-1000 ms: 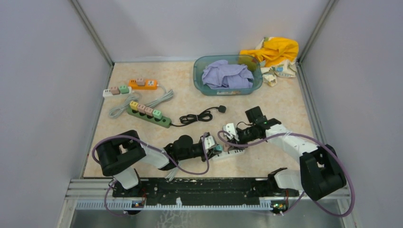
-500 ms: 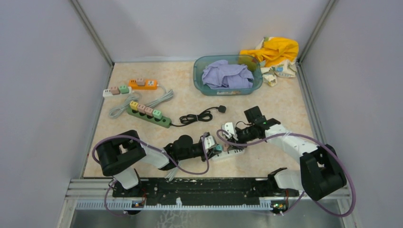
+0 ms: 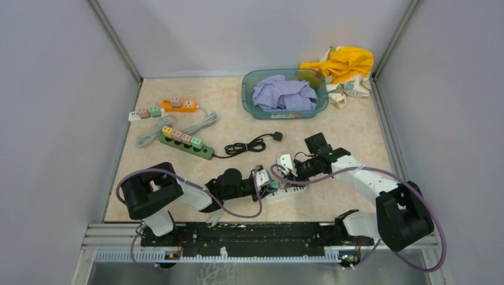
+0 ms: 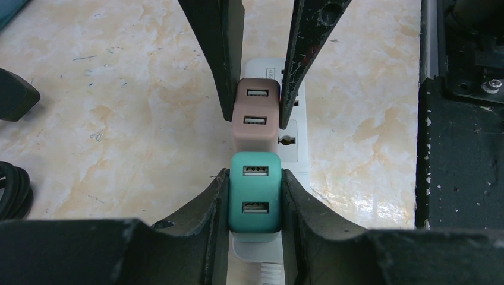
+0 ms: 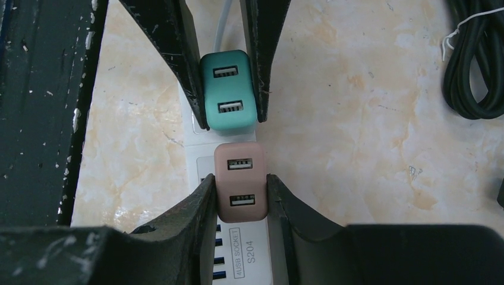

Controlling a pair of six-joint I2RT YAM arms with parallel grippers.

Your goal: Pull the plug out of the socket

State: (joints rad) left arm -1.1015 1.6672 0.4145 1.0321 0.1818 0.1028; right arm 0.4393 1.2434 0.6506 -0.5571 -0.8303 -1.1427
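A white socket strip lies on the marble table near the front edge, also visible from above as the strip. Two USB plugs sit in it side by side: a teal plug and a pink plug. My left gripper is shut on the teal plug, its fingers pressed against both sides. My right gripper is shut on the pink plug the same way. The two grippers face each other over the strip.
A black cable lies just behind the strip. Green, orange and white power strips with plugs sit at the back left. A teal basin holding a lilac cloth stands at the back, yellow fabric beside it.
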